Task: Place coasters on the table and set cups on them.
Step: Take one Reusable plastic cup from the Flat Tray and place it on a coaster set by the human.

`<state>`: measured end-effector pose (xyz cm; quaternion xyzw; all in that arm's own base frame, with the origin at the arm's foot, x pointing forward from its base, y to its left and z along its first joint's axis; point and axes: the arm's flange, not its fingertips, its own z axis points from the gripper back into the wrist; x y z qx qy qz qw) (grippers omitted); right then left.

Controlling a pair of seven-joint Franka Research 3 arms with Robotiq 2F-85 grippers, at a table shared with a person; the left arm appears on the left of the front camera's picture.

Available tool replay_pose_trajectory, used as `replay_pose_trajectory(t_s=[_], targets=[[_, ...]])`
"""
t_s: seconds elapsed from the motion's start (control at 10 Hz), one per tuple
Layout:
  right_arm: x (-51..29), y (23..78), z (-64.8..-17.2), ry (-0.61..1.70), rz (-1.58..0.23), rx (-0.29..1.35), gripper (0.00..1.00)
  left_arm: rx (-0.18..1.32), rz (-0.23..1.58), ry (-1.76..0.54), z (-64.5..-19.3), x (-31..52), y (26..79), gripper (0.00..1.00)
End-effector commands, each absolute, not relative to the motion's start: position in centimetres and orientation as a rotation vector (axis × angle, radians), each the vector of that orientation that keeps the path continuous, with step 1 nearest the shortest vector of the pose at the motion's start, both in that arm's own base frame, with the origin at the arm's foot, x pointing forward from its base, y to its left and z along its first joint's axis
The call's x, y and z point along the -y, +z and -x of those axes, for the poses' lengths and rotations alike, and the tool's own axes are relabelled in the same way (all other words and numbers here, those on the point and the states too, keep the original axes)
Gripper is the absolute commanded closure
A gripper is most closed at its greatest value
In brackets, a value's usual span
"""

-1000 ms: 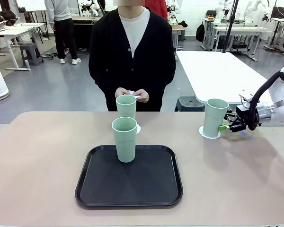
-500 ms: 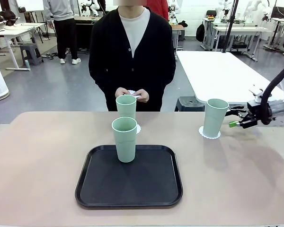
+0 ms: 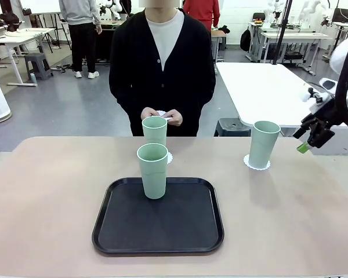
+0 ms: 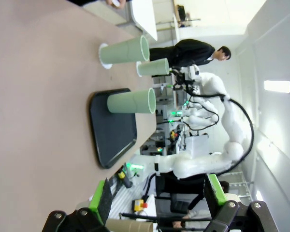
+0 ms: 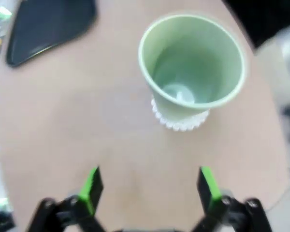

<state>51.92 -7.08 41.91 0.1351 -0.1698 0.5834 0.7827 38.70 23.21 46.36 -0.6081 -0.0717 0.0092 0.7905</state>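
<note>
Mint-green right cup sits on its coaster at centre-right of the front view, so that pair looks done; right gripper hangs empty at the right edge, and the tray cup waits on the black tray. Left wrist view: left gripper spread, empty, low in frame. Right wrist view: jaws spread wide below that cup, upper right.

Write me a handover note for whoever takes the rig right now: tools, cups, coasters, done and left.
Left tool: open, empty.
Right tool: open, empty, clear of the right cup.
Done: right cup on right coaster, far cup on far coaster, both on the table.
To do: third cup stands on the tray, no coaster under it.
Person's hands hold something white.
</note>
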Motion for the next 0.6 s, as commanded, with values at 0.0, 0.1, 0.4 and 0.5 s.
replay_pose_trajectory(t_s=[0.0, 0.1, 0.4, 0.5], targets=[[1.9, 44.9, -48.5, 1.028, -0.146, 0.209, 0.0, 0.164, 1.315, 0.021, -38.7, -23.3, 46.6, 0.0], [0.5, 46.7, -48.5, 0.911, -0.134, 0.197, 0.0, 0.164, 1.315, 0.021, -38.7, -23.3, 46.6, 0.0], [-1.8, 50.9, -47.3, 0.722, -0.06, 0.142, 0.0, 0.164, 1.315, 0.021, -38.7, -23.3, 46.6, 0.0], [-2.1, 51.4, -47.0, 0.692, -0.094, 0.138, 0.0, 0.164, 1.315, 0.021, -38.7, -23.3, 46.6, 0.0]])
